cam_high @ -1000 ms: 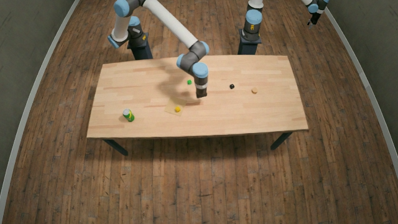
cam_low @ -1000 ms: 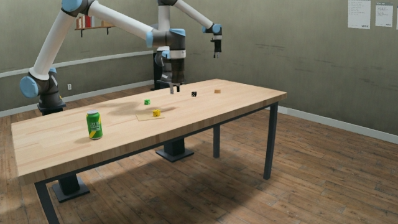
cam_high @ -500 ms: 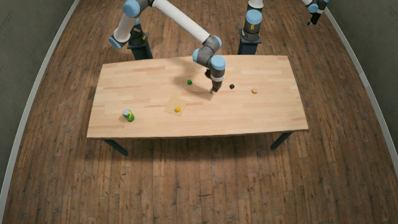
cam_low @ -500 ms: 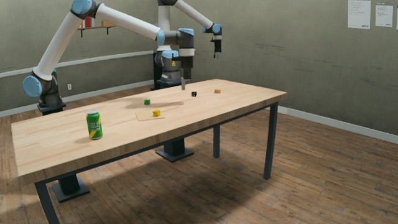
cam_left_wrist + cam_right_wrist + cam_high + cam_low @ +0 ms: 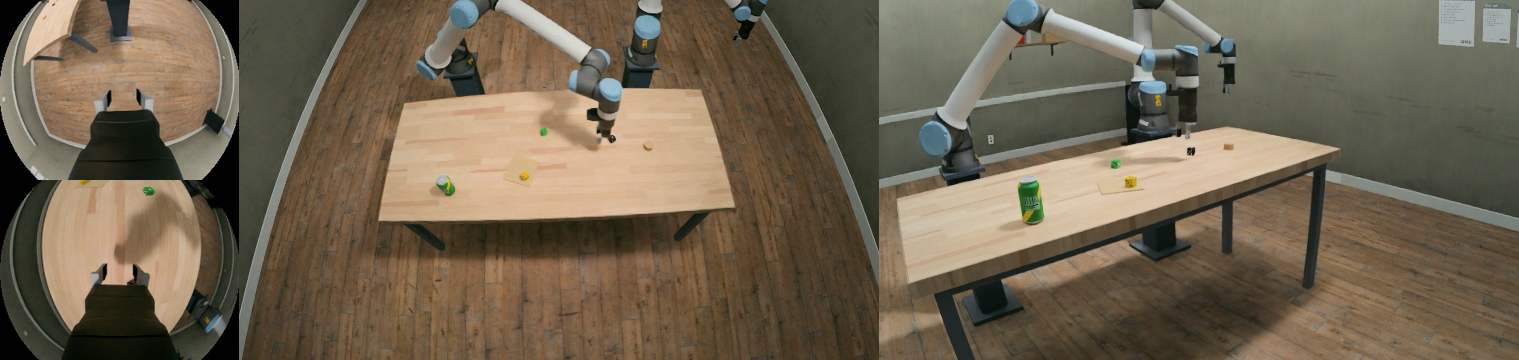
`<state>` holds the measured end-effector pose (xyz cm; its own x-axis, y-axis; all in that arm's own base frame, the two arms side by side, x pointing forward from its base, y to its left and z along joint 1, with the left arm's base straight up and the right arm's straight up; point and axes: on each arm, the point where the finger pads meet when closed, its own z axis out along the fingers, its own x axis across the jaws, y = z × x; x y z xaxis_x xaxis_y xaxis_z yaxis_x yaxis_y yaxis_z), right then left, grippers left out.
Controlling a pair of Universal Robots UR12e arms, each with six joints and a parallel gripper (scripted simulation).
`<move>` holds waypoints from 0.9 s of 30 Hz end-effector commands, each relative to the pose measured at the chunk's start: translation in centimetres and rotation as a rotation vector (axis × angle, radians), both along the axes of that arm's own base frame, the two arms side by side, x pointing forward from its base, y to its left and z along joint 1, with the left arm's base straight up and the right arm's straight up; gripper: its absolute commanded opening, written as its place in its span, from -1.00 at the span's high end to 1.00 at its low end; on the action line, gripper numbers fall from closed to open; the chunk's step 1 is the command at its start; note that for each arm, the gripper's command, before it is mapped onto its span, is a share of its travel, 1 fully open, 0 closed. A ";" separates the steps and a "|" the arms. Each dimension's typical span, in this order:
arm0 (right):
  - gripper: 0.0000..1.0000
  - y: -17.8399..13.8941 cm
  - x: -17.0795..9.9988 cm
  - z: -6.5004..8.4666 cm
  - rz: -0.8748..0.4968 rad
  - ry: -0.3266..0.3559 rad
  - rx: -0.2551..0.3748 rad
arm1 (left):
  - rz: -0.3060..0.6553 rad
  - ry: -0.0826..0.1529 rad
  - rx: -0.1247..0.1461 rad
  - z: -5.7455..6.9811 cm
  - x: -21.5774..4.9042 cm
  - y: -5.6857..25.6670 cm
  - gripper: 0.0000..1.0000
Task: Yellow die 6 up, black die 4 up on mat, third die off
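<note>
The yellow die (image 5: 524, 176) (image 5: 1130, 182) (image 5: 84, 182) sits flat on the tan mat (image 5: 519, 164) (image 5: 1109, 188), near one edge of it. The black die (image 5: 612, 139) (image 5: 1191, 151) (image 5: 131, 282) lies on the table off the mat, partly hidden by my gripper in the right wrist view. The green die (image 5: 544, 132) (image 5: 1115, 164) (image 5: 148, 190) lies off the mat. Pips are too small to read surely. My right gripper (image 5: 604, 138) (image 5: 1183, 133) (image 5: 119, 268) is open and empty above the table, close beside the black die. My left gripper (image 5: 738, 41) (image 5: 1227, 90) (image 5: 123, 94) is open and empty, away from the table.
A small round wooden piece (image 5: 648, 145) (image 5: 1228, 147) lies beyond the black die, on the side away from the mat. A green can (image 5: 446, 185) (image 5: 1030, 201) stands upright near the other end of the table, past the mat.
</note>
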<state>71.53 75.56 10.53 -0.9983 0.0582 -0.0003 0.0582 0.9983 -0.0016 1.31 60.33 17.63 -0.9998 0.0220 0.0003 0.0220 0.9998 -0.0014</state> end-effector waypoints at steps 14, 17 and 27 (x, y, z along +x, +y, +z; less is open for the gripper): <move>-1.00 5.6 -2.7 0.2 0.395 0.000 0.002 | 0.000 0.000 0.002 0.1 0.0 0.1 -1.00; -1.00 6.3 -3.0 0.2 0.442 0.000 0.002 | 0.000 0.000 0.002 0.1 0.0 0.1 -1.00; -1.00 7.3 -3.6 0.2 0.513 0.000 0.002 | 0.000 0.000 0.002 0.1 0.0 0.1 -1.00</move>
<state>67.96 82.67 10.53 -0.9030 -0.4295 0.0019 -0.4295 0.9030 -0.0013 1.31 60.33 17.63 -0.9998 0.0220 0.0003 0.0220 0.9998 -0.0014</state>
